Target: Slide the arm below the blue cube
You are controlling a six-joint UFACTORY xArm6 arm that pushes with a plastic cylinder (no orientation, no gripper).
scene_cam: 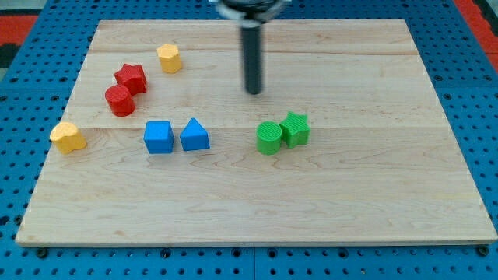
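Note:
The blue cube (159, 137) sits left of the board's middle, with a blue triangular block (194, 135) touching or nearly touching its right side. My tip (254, 92) is the lower end of the dark rod that comes down from the view's top centre. It stands above and to the right of the blue cube, well apart from it, and above the green blocks.
A red star block (131, 78) and a red cylinder (120, 100) sit at the upper left. A yellow block (169, 57) lies above them and another yellow block (68, 137) near the left edge. A green cylinder (269, 138) touches a green star block (296, 128). The wooden board (350, 202) lies on a blue pegboard.

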